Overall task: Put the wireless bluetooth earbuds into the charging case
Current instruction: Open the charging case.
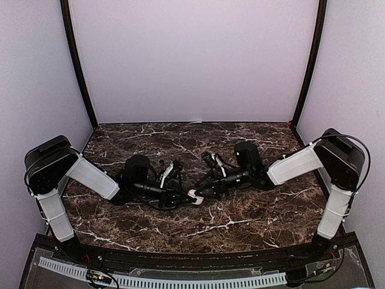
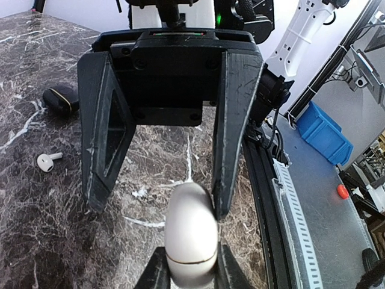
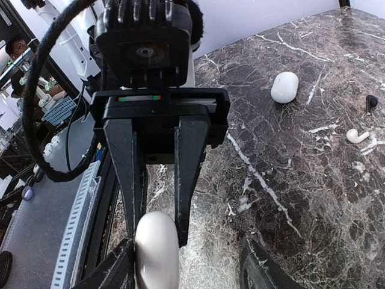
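A white pebble-shaped charging case [image 2: 190, 232], lid closed with its seam showing, is clamped between the fingers of my left gripper [image 2: 191, 262] well above the marble. Over the middle of the table [image 1: 240, 223] the two grippers meet head-on at this case [image 1: 195, 197]. My right gripper [image 3: 186, 259] stands open and wide; one of its fingers [image 2: 231, 138] touches the case's side. A white earbud [image 2: 47, 161] lies loose on the marble to the left. In the right wrist view another white earbud [image 3: 356, 136] and a black earbud [image 3: 371, 101] lie far right.
A black case [image 2: 60, 100] sits beyond the white earbud. A second white case [image 3: 284, 87] lies on the marble further back. The table's front rail [image 2: 264, 198] runs close beside the grippers. A blue bin [image 2: 328, 129] stands off the table.
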You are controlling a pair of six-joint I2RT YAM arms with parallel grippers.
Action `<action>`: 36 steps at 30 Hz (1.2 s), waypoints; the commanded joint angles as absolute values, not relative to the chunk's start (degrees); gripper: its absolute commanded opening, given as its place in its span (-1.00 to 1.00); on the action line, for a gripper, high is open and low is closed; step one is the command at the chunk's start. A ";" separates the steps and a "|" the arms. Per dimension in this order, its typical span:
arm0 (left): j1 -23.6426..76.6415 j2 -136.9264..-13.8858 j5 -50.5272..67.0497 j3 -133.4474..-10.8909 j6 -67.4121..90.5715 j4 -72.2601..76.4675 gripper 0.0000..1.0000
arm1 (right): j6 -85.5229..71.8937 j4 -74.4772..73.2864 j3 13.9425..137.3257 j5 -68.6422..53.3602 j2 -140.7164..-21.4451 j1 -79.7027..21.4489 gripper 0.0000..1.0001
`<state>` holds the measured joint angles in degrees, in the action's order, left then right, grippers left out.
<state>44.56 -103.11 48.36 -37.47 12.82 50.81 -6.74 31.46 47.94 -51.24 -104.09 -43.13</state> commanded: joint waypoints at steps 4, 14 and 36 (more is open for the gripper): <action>45.26 -100.39 51.41 -37.77 10.46 52.18 -0.73 | -8.08 29.98 49.49 -46.47 -105.74 -42.10 0.08; 45.36 -100.19 52.20 -37.66 10.63 52.41 -0.73 | -10.63 31.29 48.23 -40.43 -105.12 -39.28 0.04; 40.27 -96.54 43.10 -33.61 15.16 55.49 -0.75 | -1.81 15.03 48.64 -26.55 -97.83 -37.10 -0.04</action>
